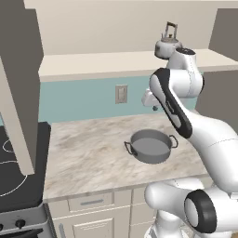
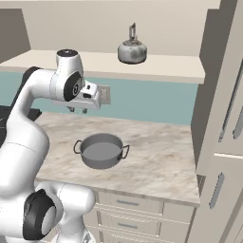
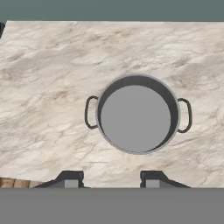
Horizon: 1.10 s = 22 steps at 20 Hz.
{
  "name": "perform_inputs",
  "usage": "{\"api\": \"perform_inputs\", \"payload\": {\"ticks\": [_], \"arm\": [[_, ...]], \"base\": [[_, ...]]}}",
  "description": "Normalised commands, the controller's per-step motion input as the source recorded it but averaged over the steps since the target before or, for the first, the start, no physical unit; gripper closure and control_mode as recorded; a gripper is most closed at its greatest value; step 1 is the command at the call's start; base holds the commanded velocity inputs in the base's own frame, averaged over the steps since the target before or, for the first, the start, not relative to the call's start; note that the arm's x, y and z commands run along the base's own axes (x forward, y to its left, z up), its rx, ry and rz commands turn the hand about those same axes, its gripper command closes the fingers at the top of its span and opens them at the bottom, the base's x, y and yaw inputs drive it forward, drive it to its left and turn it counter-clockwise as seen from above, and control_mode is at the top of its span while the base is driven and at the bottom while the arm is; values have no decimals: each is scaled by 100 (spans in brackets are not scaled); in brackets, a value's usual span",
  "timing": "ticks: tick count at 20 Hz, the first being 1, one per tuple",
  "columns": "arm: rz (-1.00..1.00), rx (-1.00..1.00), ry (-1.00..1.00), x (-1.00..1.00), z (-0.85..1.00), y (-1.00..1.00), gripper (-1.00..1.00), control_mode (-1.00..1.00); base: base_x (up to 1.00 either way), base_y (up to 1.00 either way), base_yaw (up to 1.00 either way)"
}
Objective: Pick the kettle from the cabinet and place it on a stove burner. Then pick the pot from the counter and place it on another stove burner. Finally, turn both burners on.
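Currently the gripper hangs above the counter, fingers apart and grasping nothing. Directly beneath it, slightly ahead, sits the pot, upright on the stone. The kettle stands on the cabinet shelf, above and beyond the hand.

Count: one kettle on the cabinet shelf; one pot on the worktop; one wall outlet.
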Motion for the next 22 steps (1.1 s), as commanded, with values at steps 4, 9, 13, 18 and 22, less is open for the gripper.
{"api": "perform_inputs", "payload": {"ticks": [4,9,13,18,22], "arm": [[-1,-3,-10,-6,9,0,-100,-100],[-1,-7,-16,-15,28,0,-100,-100],[-3,-8,-16,-24,33,-6,-100,-100],[-3,-6,-17,-30,36,-11,-100,-100],[-3,-4,-15,-24,39,-18,-100,-100]], "base": [[0,0,0],[0,0,0],[0,0,0],[0,0,0],[0,0,0]]}}
